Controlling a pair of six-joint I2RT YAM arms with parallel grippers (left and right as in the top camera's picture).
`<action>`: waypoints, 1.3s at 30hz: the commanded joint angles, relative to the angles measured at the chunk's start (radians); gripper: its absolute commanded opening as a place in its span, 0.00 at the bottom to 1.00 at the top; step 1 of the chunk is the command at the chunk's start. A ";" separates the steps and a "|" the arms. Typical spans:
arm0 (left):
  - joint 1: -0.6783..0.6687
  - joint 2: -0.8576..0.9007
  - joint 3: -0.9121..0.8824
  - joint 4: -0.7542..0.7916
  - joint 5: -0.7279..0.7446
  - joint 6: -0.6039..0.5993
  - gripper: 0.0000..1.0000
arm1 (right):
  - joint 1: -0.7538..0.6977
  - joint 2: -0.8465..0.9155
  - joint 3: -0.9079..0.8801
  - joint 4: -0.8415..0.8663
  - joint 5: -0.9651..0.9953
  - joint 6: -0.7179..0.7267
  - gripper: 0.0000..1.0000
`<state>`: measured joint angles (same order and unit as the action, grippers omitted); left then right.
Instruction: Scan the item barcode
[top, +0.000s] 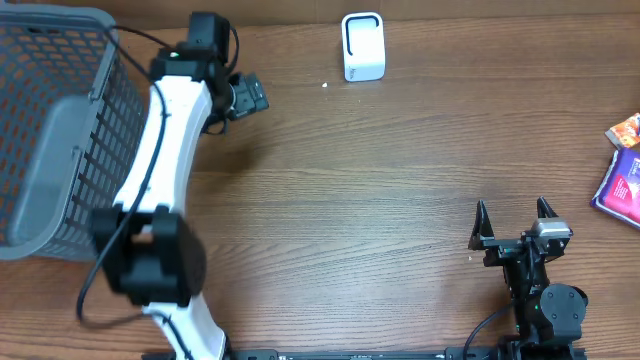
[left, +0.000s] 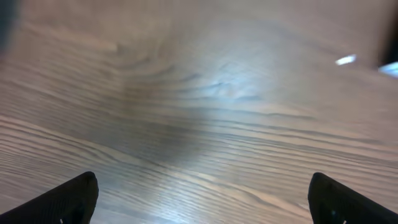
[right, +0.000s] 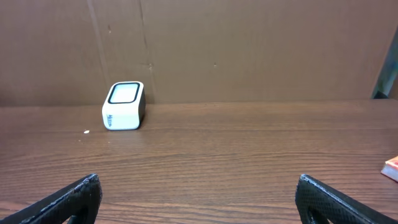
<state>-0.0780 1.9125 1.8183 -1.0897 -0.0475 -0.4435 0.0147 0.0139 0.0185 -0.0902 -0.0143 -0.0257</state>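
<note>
Resting on grained wood table (top: 350, 200): boxy white scanner (top: 363, 47), mesh basket (top: 60, 130).

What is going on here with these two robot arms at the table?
Nothing is being handled. The left end effector is open and empty over bare wood beside the grey basket. The right end effector, also open and empty, sits near the front edge, facing the white scanner. The packets lie untouched at the table's right edge.

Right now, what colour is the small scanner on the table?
The scanner is white with a dark-rimmed window; the right wrist view shows it best.
</note>
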 joint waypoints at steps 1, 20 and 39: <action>-0.022 -0.127 -0.021 0.006 -0.021 0.093 1.00 | 0.005 -0.011 -0.011 0.006 0.010 -0.001 1.00; -0.066 -0.888 -0.976 0.710 0.152 0.291 1.00 | 0.005 -0.011 -0.011 0.006 0.010 -0.001 1.00; -0.066 -1.496 -1.646 1.077 0.114 0.355 1.00 | 0.005 -0.011 -0.011 0.006 0.010 -0.001 1.00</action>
<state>-0.1390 0.5106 0.2485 -0.0425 0.0746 -0.1192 0.0147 0.0132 0.0185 -0.0895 -0.0143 -0.0261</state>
